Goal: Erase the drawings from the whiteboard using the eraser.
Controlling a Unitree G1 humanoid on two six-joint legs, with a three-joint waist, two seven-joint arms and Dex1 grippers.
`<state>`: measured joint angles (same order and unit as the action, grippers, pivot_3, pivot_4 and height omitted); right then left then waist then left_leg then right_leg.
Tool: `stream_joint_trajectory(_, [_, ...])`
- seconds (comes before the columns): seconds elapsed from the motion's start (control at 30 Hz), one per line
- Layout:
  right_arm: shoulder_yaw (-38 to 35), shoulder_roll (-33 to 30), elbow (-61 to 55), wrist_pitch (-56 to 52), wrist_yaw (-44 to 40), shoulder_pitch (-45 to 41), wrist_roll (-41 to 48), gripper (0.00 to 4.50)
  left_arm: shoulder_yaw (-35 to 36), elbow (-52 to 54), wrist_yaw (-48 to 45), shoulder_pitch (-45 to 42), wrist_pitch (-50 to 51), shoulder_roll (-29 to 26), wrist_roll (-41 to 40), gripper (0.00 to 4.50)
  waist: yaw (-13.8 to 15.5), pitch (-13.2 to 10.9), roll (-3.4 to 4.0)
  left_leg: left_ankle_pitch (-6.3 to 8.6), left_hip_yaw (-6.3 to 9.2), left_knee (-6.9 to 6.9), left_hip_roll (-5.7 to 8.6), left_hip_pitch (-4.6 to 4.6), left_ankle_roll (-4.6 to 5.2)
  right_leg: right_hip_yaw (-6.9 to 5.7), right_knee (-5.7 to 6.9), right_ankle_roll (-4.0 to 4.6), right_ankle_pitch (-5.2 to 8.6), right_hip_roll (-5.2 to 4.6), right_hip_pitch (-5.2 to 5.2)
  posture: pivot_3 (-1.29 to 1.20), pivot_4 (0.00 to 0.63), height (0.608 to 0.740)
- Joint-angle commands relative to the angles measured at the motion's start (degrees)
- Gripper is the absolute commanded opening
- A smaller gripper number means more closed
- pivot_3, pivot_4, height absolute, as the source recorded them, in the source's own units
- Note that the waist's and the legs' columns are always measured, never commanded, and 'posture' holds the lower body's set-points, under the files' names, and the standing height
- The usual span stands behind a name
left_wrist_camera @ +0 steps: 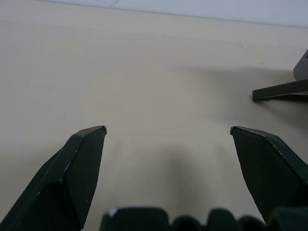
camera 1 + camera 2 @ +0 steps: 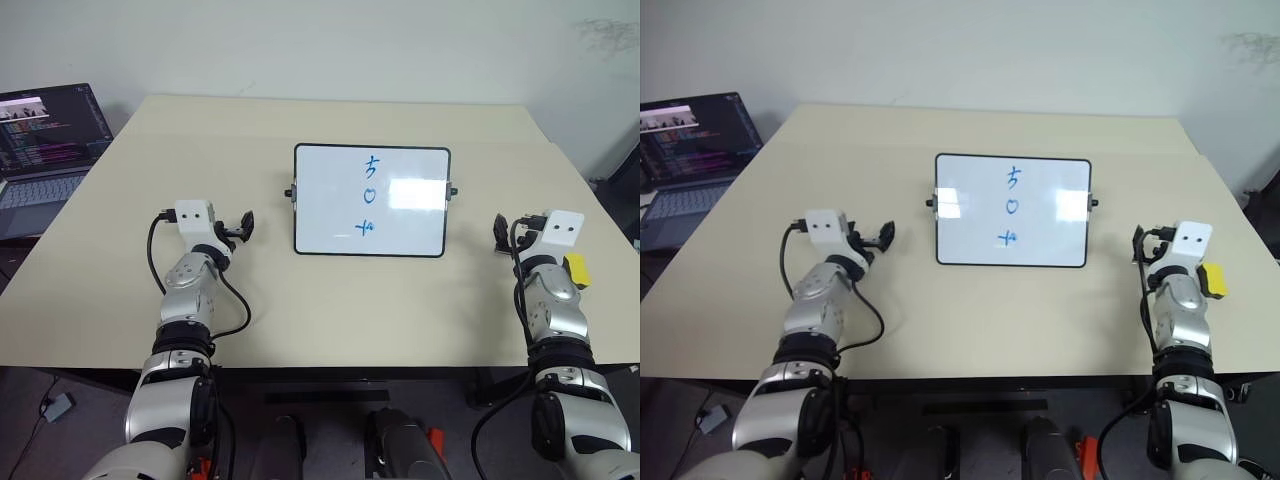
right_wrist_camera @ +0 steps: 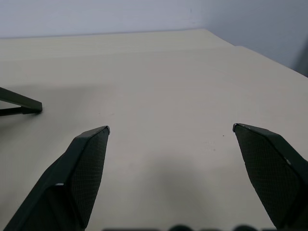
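**Eraser sits behind the right tool, easy to miss or knock**

Nearest the robot, the yellow eraser [image 2: 576, 270] lies on the surface just outboard of the right wrist and behind the right tool [image 3: 171, 129], not ahead of it. That tool's two fingers stand wide apart over bare surface with nothing between them. The risk here is plain: the arm would have to draw back and swing outward to reach the block, and the wrist housing close beside it could nudge it toward the nearby surface edge and off. Its own wrist view looks past the block, so a grasp may have to be lined up from the head views.

The left tool [image 1: 168, 130] is likewise spread apart and empty, hovering over the surface.

Farther forward, between the two tools and closer to the left one, the whiteboard [image 2: 320, 200] stands upright with the drawings [image 2: 370, 195] in a column near its middle. It looks light and unfixed, so I judge a one-armed wipe could slide it; a glossy face may also smear.

Beyond the left tool, well out to its outer side, an open laptop [image 2: 45, 150] stands clear of likely motion.
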<state>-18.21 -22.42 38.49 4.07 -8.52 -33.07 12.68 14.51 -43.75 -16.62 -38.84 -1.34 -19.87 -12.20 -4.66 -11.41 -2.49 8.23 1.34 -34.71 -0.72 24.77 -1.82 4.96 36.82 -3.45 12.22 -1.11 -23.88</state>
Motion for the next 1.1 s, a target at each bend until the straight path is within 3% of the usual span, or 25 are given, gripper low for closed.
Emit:
stream_joint_trajectory(0.03, [-0.86, -0.71, -1.92, 0.26, -0.01, -1.32, 0.55, 4.47, -0.71, 0.56, 0.55, -0.63, -0.65, -0.51, 1.29, 4.5, 0.0, 0.0, 0.0, 0.0, 0.0, 0.0, 0.0, 0.0, 0.0, 0.0, 0.0, 0.0, 0.0, 0.0, 0.0, 0.0, 0.15, 0.74])
stream_joint_trajectory(0.2, [-0.77, -0.86, -2.91, -0.46, -0.16, -1.53, 0.62, 4.47, 0.79, 0.85, -0.98, -0.58, -0.08, -0.4, -0.86, 4.5, -0.02, 0.0, 0.0, 0.0, -0.03, 0.0, 0.0, 0.0, 0.0, 0.04, 0.01, -0.01, 0.0, 0.0, -0.04, 0.0, 0.15, 0.74])
stream_joint_trajectory(0.47, [-1.12, -0.77, -7.8, -3.72, -0.4, -0.77, 1.38, 4.47, 0.71, 1.12, -5.2, -2.45, 1.99, -6.12, -1.16, 4.5, -0.17, 0.0, 0.0, 0.0, -0.09, 0.05, -0.01, 0.02, 0.0, 0.13, 0.04, -0.01, -0.01, 0.04, -0.15, 0.0, 0.15, 0.74])
stream_joint_trajectory(0.6, [-1.96, -0.95, -11.01, -6.66, 0.23, -0.03, 2.4, 4.47, -0.33, 6.39, -11.75, -2.48, 5.69, -9.12, -2.65, 4.5, -0.13, 0.0, 0.0, 0.0, -0.1, 0.06, -0.01, 0.05, 0.0, 0.14, 0.03, -0.01, -0.01, 0.03, -0.17, 0.0, 0.15, 0.74])
stream_joint_trajectory(0.87, [-5.55, -5.94, -20.31, -18.45, 0.82, 1.45, 5.34, 4.47, -4.86, 27.0, -25.97, -5.74, 17.87, -13.88, -7.58, 4.5, 0.09, -0.01, 0.0, 0.0, -0.1, 0.1, -0.02, 0.09, 0.0, 0.14, 0.0, 0.0, 0.01, 0.0, -0.18, 0.0, 0.15, 0.74])
stream_joint_trajectory(1.1, [-11.09, -13.03, -26.55, -35.94, 4.63, 2.76, 7.76, 4.47, -14.01, 37.59, -37.13, -11.16, 25.57, -10.73, -12.01, 4.5, 0.61, 0.04, 0.09, 0.01, -0.2, 0.1, -0.01, 0.09, 0.0, 0.23, -0.07, -0.02, 0.04, -0.01, -0.19, 0.0, 0.15, 0.74])
